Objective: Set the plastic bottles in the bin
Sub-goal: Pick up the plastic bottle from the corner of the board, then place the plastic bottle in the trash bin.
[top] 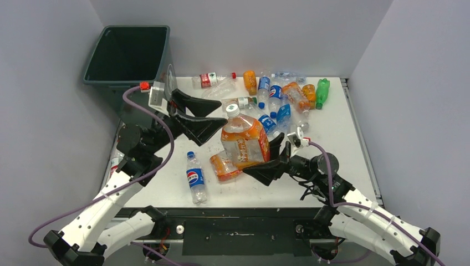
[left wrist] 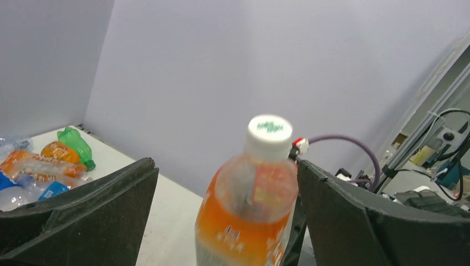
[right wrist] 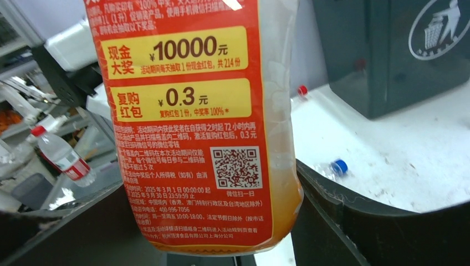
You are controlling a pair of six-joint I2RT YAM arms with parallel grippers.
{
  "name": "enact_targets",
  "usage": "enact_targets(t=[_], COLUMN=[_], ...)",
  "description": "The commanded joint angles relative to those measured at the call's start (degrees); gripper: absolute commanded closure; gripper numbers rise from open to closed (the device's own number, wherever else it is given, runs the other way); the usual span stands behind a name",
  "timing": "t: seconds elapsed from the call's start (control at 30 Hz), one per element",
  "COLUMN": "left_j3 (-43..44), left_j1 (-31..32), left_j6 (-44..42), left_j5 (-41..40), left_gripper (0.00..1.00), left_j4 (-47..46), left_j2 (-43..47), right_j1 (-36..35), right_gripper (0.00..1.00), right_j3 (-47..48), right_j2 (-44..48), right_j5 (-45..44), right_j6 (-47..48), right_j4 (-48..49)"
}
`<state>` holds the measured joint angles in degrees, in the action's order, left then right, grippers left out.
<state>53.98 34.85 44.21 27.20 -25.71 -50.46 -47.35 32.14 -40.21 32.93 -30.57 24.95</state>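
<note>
White table (top: 338, 138) strewn with plastic bottles (top: 275, 94), between pale grey walls (top: 249, 33).

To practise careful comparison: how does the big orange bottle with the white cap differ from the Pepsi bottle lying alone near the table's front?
The big orange bottle is far larger than the Pepsi bottle. The big orange bottle is held roughly upright in the right tool; the Pepsi bottle lies flat on the table. Its cap is white, label orange-red; the Pepsi bottle's are blue. Both are capped plastic bottles.
</note>
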Motion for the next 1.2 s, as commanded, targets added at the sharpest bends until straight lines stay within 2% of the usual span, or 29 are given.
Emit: enact_targets(t=[0.0,0.1,0.3,0.37,0.4,0.6,0.67,0.77,0.9,0.93,0.97,1.0,1.07,1.17], left_j3=[6.87,7.94,11.27,11.16,11.19,11.13,11.31,11.67,11.6,11.59,11.67,11.68,12.09,15.55], left_j1=[-0.92,-0.99,-0.93,-0.93,-0.86,0.04,0.72,1.67,1.8,1.79,1.8,1.8,1.72,0.48], left_j6=[4.3,5.24,3.28,3.33,3.45,3.14,1.6,-0.78,-2.12,-2.37,-2.71,-3.14,-5.26,-12.21], left_j5=[1.5,2.32,4.67,5.65,6.34,9.61,9.65,9.16,9.05,9.14,9.08,8.57,6.29,0.34], left_gripper=[0.04,0.04,0.03,0.01,0.03,0.22,0.31,0.49,0.78,0.91,1.0,1.0,1.0,1.0], left_j4=[-0.24,-1.93,3.25,3.42,3.22,3.32,4.37,6.06,6.37,6.44,6.45,6.88,8.74,15.13], left_j2=[-3.39,-4.3,-5.9,-6.3,-6.51,-7.61,-7.73,-7.73,-7.51,-7.47,-7.34,-7.03,-6.06,-3.98], right_j1=[-0.58,-0.67,-0.77,-0.74,-0.85,-0.85,-0.89,-0.94,-1.16,-1.2,-1.2,-1.18,-1.3,-1.33], right_gripper=[0.67,0.67,0.68,0.68,0.68,0.68,0.68,0.68,0.68,0.67,0.64,0.51,0.08,0.1], right_j3=[1.36,1.18,1.15,1.17,1.1,1.21,1.17,1.17,1.21,1.32,1.46,1.88,3.28,7.39], right_j2=[0.83,1.1,1.3,1.11,1.05,0.53,0.27,-0.17,-0.69,-0.79,-0.87,-0.97,-1.1,-0.19], right_j5=[-1.58,-1.86,-2.21,-2.24,-2.23,-2.48,-2.44,-2.54,-2.61,-2.61,-2.69,-2.96,-3.24,-3.93], right_j6=[6.14,6.58,6.79,6.71,6.67,6.4,6.32,6.09,5.92,5.85,5.61,5.39,4.82,5.98], right_j4=[-5.3,-5.82,-5.94,-5.62,-5.5,-5.13,-4.88,-4.59,-4.32,-4.39,-4.54,-5.06,-6.79,-12.66])
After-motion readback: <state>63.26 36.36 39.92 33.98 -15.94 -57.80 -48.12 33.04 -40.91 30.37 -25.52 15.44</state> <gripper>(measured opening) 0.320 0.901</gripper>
